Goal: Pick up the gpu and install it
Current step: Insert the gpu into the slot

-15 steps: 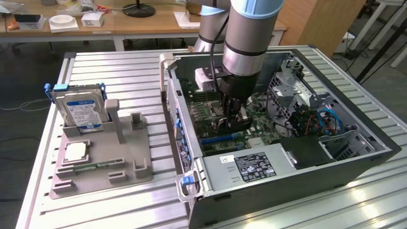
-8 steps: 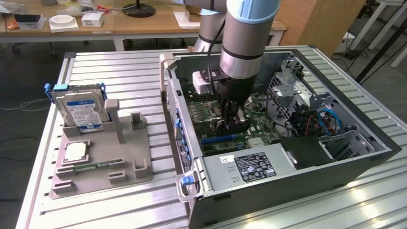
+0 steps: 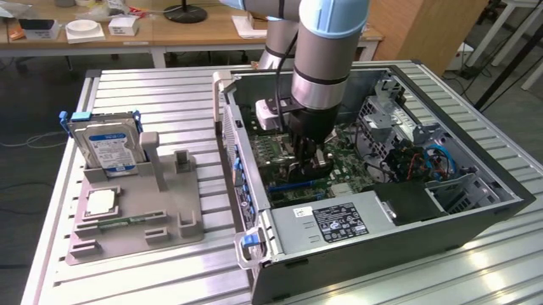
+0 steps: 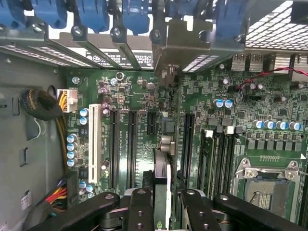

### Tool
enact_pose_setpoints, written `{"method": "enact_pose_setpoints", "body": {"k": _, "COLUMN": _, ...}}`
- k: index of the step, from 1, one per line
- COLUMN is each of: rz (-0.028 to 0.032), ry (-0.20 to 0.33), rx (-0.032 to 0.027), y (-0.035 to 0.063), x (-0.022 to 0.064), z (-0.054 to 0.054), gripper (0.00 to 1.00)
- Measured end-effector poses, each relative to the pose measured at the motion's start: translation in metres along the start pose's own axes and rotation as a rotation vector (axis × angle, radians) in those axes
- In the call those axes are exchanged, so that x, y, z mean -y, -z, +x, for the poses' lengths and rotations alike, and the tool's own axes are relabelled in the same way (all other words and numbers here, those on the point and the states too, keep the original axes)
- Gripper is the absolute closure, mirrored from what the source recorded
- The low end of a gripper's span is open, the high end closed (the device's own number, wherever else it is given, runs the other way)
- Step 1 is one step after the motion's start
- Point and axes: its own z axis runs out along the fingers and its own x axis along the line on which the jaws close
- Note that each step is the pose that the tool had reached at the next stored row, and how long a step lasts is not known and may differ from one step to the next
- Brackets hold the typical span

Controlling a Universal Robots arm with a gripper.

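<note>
Inside the open computer case [image 3: 424, 219], my gripper [image 3: 307, 170] reaches down over the green motherboard [image 3: 339, 159]. In the wrist view the gripper [image 4: 166, 211] is shut on the gpu [image 4: 163, 159], which I see edge-on as a thin upright card between the black fingers [image 4: 139, 207]. The card runs across the motherboard [image 4: 139, 91] along the black expansion slots. Its silver end bracket [image 4: 185, 45] sits against the case's rear slot openings under the blue clips. Whether the card's edge is pressed fully into its slot is hidden.
A grey fixture [image 3: 161, 216] on the exterior view's left holds a silver hard drive with a blue label [image 3: 106, 146], a processor [image 3: 100, 202] and a green memory stick [image 3: 127, 221]. The power supply [image 3: 335, 219], drive cage [image 3: 386, 114] and cables crowd the case.
</note>
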Motion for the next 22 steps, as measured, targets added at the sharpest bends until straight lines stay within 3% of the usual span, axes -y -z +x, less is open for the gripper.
{"method": "enact_pose_setpoints", "body": {"k": 13, "rz": 0.0001, "ry": 0.000, "rx": -0.0001, "y": -0.0012, "x": -0.0057, "z": -0.0014, "gripper": 0.73}}
{"method": "enact_pose_setpoints", "body": {"k": 22, "rz": 0.0075, "ry": 0.000, "rx": -0.0003, "y": -0.0047, "x": -0.0062, "z": -0.0015, "gripper": 0.73}}
